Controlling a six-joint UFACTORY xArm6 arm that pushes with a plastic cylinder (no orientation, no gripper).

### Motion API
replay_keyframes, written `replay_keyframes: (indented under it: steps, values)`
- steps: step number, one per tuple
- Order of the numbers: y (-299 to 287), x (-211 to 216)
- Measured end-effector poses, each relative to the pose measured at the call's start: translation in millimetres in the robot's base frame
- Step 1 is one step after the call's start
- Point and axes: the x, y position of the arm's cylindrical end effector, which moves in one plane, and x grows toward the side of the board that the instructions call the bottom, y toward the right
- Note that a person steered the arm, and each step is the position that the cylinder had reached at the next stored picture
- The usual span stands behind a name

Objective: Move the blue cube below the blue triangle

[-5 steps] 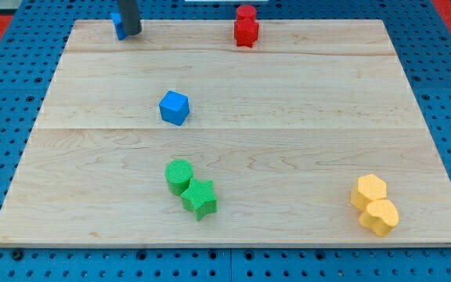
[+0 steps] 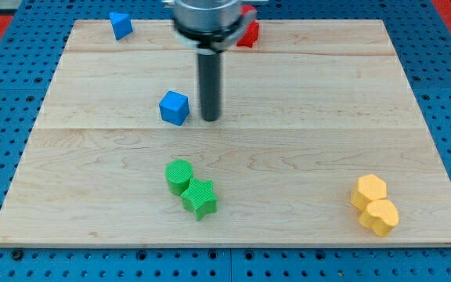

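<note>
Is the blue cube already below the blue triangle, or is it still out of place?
Out of place. The blue cube lies mid-board, lower than the blue triangle but offset to the view's right. My tip stands just right of it.

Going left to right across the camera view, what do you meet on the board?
blue triangle → blue cube → green cylinder → green star → my tip, just right of the blue cube → red block → the two yellow blocks.
</note>
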Motion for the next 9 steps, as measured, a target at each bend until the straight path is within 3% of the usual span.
replay_keyframes:
  steps: [1,2,3,5,6,7,8,9]
  values:
    - [-65.4,-7.8]
    - [-96.6,-44.6]
    - [-121.7,-46.1]
    - [-126.3,-125.5]
    - [-125.4,-126.0]
    - [-117.8,-67.7]
    - [-202.5,-82.3]
    - [-201.9,-100.4]
